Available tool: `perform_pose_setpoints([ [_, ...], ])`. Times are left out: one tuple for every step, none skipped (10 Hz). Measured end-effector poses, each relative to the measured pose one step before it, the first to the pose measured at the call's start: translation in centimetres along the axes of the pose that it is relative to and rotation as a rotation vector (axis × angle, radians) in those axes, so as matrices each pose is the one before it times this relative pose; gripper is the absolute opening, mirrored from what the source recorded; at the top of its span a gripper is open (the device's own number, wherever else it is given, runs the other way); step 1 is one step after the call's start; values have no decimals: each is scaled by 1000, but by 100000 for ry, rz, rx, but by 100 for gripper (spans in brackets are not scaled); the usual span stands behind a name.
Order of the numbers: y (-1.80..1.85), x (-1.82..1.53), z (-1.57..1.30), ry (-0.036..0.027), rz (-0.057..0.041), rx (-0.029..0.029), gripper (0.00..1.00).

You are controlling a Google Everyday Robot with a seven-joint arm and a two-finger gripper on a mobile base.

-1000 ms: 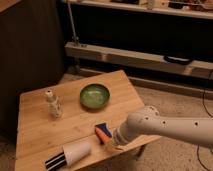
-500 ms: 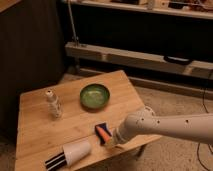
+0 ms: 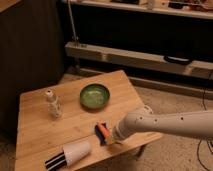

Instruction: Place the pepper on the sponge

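The white robot arm (image 3: 170,124) reaches in from 3 o'clock across the near right corner of the wooden tabletop (image 3: 35,125). Its gripper (image 3: 114,137) sits low over the wood at the arm's tip, pressed up against the 3 o'clock side of the sponge (image 3: 99,139). The arm's own rounded end covers most of the gripper, but it is nearly closed, holding the pepper.

The dark blue sponge lies near the front edge of the tabletop, at 6 o'clock from the green bowl (image 3: 95,95). The orange-red pepper (image 3: 103,131) shows as a short bright streak lying on top of the sponge, its near end meeting the gripper.

The round green bowl stands close to the middle of the tabletop, well apart from the sponge. At 9 o'clock from the bowl a small white bottle (image 3: 53,104) stands upright. At 8 o'clock from the sponge a white cup with black stripes (image 3: 72,152) lies on its side, its striped end toward the front left corner.
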State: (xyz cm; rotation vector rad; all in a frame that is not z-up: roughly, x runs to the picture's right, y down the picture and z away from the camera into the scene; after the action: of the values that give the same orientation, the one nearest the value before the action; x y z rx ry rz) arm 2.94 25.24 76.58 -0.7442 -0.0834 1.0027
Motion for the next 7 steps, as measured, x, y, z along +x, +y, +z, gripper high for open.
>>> perform_pose_setpoints([
  [-5, -235, 334, 84, -454, 54, 12],
  [-10, -113, 115, 8, 334, 178, 16],
  [49, -89, 134, -67, 118, 129, 25],
  [14, -145, -62, -388, 7, 435, 35],
  [114, -172, -47, -548, -117, 230, 47],
  [112, -138, -27, -391, -262, 66, 57],
  [133, -117, 17, -346, -210, -148, 68],
])
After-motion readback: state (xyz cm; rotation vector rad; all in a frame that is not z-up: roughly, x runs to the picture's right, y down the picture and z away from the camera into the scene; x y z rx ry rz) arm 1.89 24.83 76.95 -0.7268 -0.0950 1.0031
